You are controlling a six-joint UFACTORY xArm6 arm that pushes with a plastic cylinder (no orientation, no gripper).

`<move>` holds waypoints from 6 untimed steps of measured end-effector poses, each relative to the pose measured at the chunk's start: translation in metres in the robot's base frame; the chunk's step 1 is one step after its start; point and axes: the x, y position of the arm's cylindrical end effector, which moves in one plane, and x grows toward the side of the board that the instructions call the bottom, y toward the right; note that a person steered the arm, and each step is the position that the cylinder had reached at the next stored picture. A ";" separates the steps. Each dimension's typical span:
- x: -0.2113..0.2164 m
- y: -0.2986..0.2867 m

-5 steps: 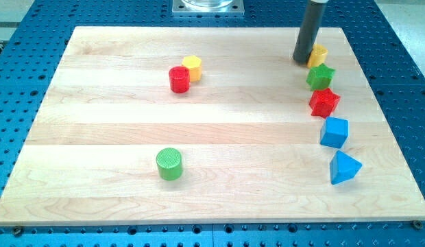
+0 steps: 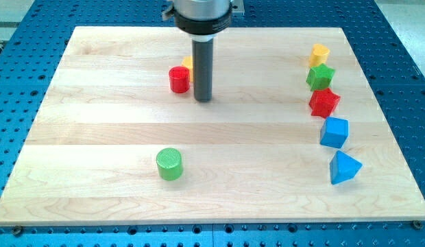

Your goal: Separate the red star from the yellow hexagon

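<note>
The red star (image 2: 324, 102) lies at the view's right, in a column of blocks. A yellow block (image 2: 187, 64), probably the hexagon, is about half hidden behind my rod; its left part shows above and right of the red cylinder (image 2: 178, 79). My tip (image 2: 203, 98) rests on the board just right of the red cylinder and just below the half-hidden yellow block. It is far to the left of the red star.
In the right column, a second yellow block (image 2: 319, 53) and a green star (image 2: 321, 75) lie above the red star. A blue cube (image 2: 334, 132) and a blue triangle (image 2: 344, 167) lie below it. A green cylinder (image 2: 169, 164) sits at the lower left.
My rod has moved from beside the yellow block at the top right to the left, and now stands next to the red cylinder, partly covering the yellow block there. No block has visibly shifted.
</note>
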 end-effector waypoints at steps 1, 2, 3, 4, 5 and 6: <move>0.013 -0.042; 0.009 -0.074; -0.029 -0.050; -0.059 0.003; -0.085 0.056; -0.085 0.051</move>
